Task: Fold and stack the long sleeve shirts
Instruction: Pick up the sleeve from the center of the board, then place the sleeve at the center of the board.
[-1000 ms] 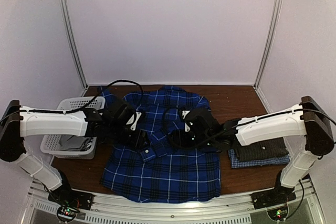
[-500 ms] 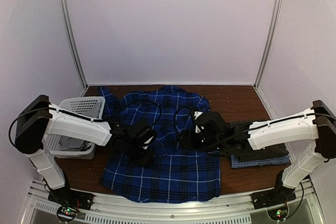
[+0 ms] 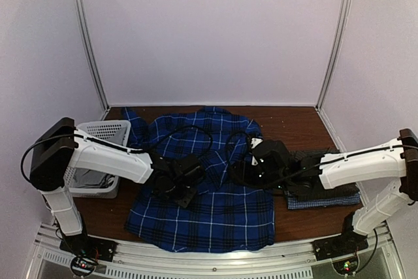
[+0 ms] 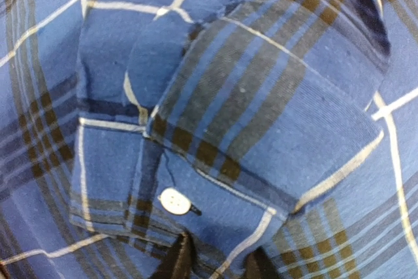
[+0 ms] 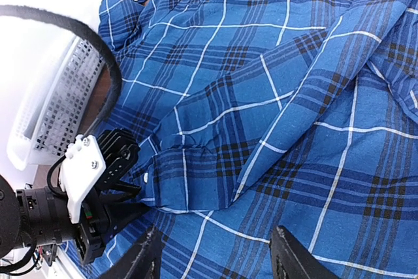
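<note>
Royal-blue plaid shirt (image 3: 209, 217) lies spread at the middle of your wooden table (image 3: 294, 122), collar toward 12 o'clock and hem toward 6 o'clock. 1 sleeve is folded across the body, and its buttoned cuff (image 4: 215, 161) rests on the cloth at about 8 o'clock from the shirt's centre.

Your left gripper (image 3: 177, 191) is down on that cuff. In the left wrist view its 2 dark fingertips (image 4: 175, 261) straddle the cuff's edge just below the white button (image 4: 174, 201), with cloth between them. You cannot tell whether they are clamped on it.

Your right gripper (image 5: 215, 256) hovers over the shirt at about 3 o'clock from its centre, fingers spread, with nothing between them.

At 3 o'clock on the table, the dark grey checked shirt (image 3: 330, 189) lies folded on top of the folded pale blue fine-checked shirt (image 3: 313, 202), partly hidden by your right arm. At 9 o'clock stands the white mesh basket (image 3: 98, 132), just beside the plaid shirt's other sleeve.
</note>
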Tool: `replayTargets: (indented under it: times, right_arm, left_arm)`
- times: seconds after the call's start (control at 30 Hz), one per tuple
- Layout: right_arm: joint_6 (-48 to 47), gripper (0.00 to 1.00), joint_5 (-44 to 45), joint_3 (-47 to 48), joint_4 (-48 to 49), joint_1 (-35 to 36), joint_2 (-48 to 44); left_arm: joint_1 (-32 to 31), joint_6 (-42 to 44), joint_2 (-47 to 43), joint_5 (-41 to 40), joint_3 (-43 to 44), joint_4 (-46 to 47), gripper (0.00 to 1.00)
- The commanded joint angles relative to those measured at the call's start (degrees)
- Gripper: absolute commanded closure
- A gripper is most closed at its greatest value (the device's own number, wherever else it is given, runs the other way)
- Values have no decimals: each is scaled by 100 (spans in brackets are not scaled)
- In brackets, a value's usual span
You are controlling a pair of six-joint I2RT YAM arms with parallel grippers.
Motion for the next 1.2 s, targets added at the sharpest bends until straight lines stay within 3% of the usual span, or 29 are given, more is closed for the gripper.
replayTargets:
  times: [0.0, 0.1, 0.27, 0.6, 0.77, 0.9, 1.0, 1.17]
  right_arm:
    - [17, 42, 243, -56, -84, -17, -252]
    - [2, 42, 310, -69, -114, -17, -355]
    - [-3, 42, 469, -99, -304, -68, -537]
    - [131, 42, 733, -426, -819, -372, -1211]
    - [275, 42, 865, -693, -1110, -447, -1591]
    - [425, 42, 968, -899, -1281, -470, -1836]
    - [537, 41, 1048, -1020, -1461, -474, -1938]
    - [694, 41, 939, -1334, -1573, -474, -2086]
  left_arm:
    - [-36, 19, -5, -344, 253, -322, 83]
    - [-52, 82, -195, -306, 498, -528, 93]
    - [-54, 290, -618, 182, 957, -780, 100]
    - [39, 365, -1235, 2869, 1740, -457, 100]
    - [601, -430, -1637, 4617, 1558, 645, 100]
    - [1436, -1924, -2005, 5997, 614, 2799, 100]
    - [1808, -2951, -2119, 6267, 85, 3969, 100]
    - [2209, -3960, -2203, 6153, -392, 4788, 100]
